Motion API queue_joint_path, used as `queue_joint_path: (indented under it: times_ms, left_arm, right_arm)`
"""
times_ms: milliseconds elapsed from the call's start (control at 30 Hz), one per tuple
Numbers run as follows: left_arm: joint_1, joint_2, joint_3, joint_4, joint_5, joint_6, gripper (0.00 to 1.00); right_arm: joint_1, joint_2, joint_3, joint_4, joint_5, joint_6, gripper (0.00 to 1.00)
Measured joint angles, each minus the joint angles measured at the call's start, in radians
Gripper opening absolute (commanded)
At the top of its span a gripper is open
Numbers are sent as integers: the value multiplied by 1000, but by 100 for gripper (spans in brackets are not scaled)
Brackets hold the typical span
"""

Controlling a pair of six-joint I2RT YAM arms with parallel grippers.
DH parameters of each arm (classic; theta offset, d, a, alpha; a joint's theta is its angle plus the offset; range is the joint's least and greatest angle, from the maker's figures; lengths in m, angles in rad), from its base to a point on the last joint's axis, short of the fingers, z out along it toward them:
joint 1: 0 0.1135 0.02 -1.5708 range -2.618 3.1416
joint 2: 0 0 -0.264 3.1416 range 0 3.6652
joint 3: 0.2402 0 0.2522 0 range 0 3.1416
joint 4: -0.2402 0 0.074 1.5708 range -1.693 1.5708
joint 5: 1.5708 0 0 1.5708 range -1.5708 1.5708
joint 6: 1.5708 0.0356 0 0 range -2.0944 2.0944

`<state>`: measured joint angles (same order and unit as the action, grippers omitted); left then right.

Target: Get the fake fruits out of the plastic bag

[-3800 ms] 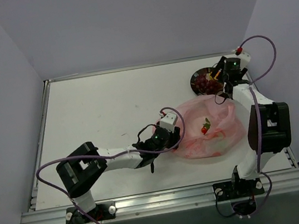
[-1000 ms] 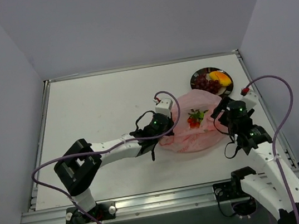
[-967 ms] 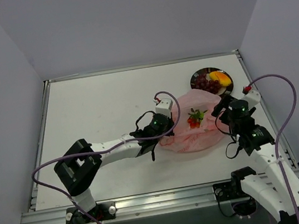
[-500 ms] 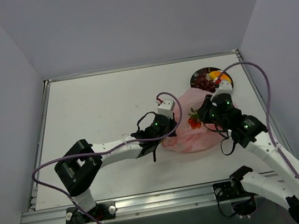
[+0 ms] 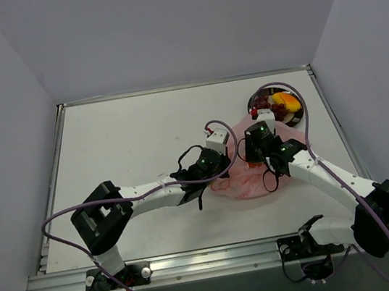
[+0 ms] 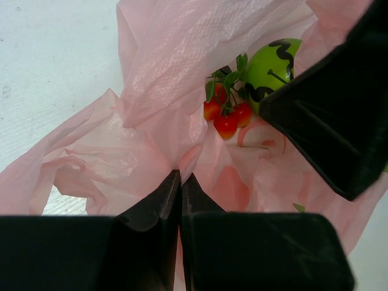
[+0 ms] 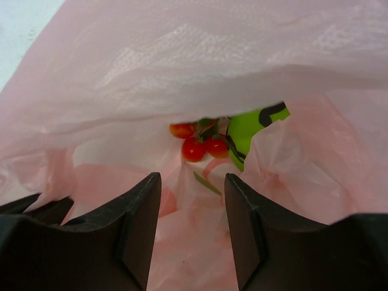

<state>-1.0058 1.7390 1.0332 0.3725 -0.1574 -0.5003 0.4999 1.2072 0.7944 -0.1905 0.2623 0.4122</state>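
Left gripper (image 6: 180, 179): pinching a fold of the plastic bag (image 6: 157, 73).
Right gripper (image 7: 193, 182): spread at the bag's mouth.
Inside bag: red berries (image 7: 194, 149), green fruit (image 7: 245, 130) with unreadable black squiggles.

Right gripper (image 7: 193, 180): fingers spread apart, pink film between.
Plastic bag (image 7: 182, 73): pink, crinkled, folded over ahead and to both sides.
Small red fruits (image 7: 198, 145): just ahead of the finger gap, green leaves.
Green fruit (image 7: 247, 131): ahead-right, beside the red ones, black markings, half covered.

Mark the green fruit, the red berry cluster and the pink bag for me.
green fruit (image 6: 267, 63): left wrist view, on its green skin between the black markings.
red berry cluster (image 7: 193, 149): right wrist view, on the lower left berry.
pink bag (image 6: 163, 54): left wrist view, on the upper fold.
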Motion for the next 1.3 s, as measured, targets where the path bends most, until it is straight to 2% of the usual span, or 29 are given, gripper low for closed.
queue_joint_path:
  times_ms: [267, 667, 733, 833, 867, 1033, 1300]
  left_arm:
    - [5, 0, 0, 13, 16, 0, 2]
    - [14, 0, 0, 35, 32, 0, 2]
    - [19, 0, 0, 38, 35, 0, 2]
    - [20, 2, 0, 43, 39, -1, 2]
    - [20, 2, 0, 44, 41, -1, 2]
    - [24, 2, -1, 46, 47, 0, 2]
    - [24, 2, -18, 52, 53, -1, 2]
  right_arm:
    - [0, 114, 0, 75, 116, -15, 42]
    - [0, 201, 0, 136, 229, -45, 39]
    - [0, 211, 0, 139, 240, -52, 37]
    - [0, 216, 0, 143, 252, -59, 27]
    - [0, 217, 1, 143, 256, -59, 19]
    - [5, 229, 14, 147, 267, -62, 1]
    - [28, 163, 14, 146, 273, -58, 0]
